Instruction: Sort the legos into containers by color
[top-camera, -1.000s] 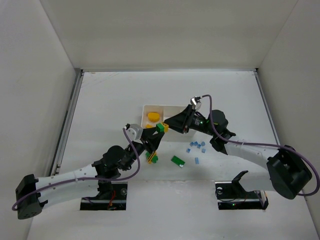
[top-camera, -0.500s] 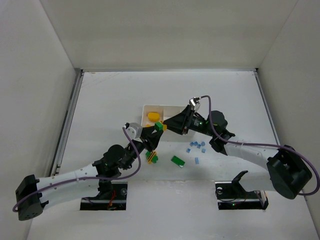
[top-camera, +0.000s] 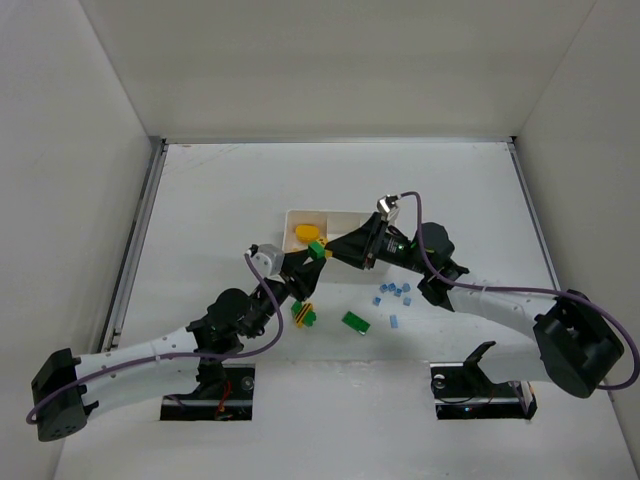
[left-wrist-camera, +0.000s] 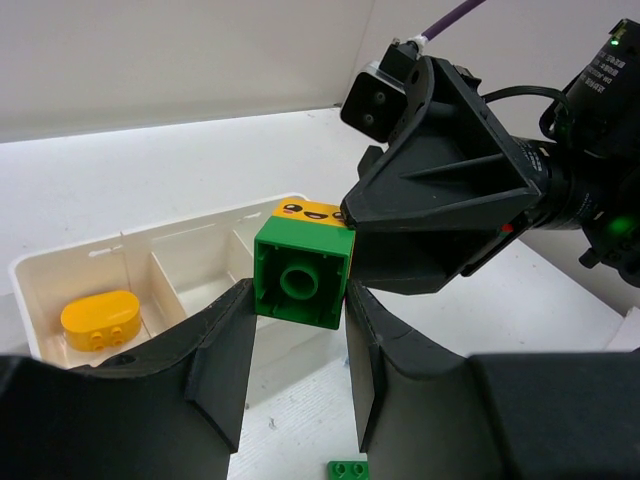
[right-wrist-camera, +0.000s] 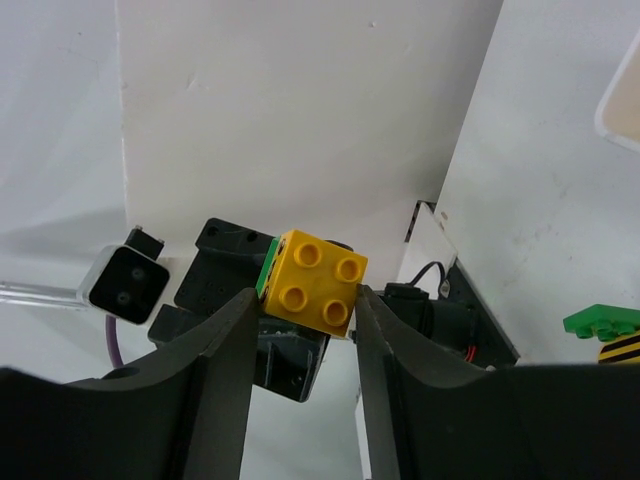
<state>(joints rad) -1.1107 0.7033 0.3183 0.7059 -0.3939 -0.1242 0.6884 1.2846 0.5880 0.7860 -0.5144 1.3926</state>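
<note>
A green brick (left-wrist-camera: 300, 280) and a yellow brick with a face print (left-wrist-camera: 315, 212) are stuck together and held in the air over the white three-compartment tray (left-wrist-camera: 100, 250). My left gripper (left-wrist-camera: 298, 300) is shut on the green brick. My right gripper (right-wrist-camera: 305, 300) is shut on the yellow brick (right-wrist-camera: 312, 282); a green sliver (right-wrist-camera: 268, 268) shows behind it. In the top view the two grippers meet at the pair (top-camera: 319, 251) by the tray's (top-camera: 345, 214) near edge. A yellow-orange oval brick (left-wrist-camera: 99, 319) lies in the left compartment.
On the table near the tray lie several light blue bricks (top-camera: 393, 292), a green brick (top-camera: 355, 321) and a yellow-black striped piece with a green brick (top-camera: 303, 314). A small green brick (left-wrist-camera: 347, 468) lies under my left gripper. White walls enclose the table.
Both grippers, with the joined bricks between them, have shifted slightly left and toward the tray. The left grip is unchanged; the right gripper has closed further.
</note>
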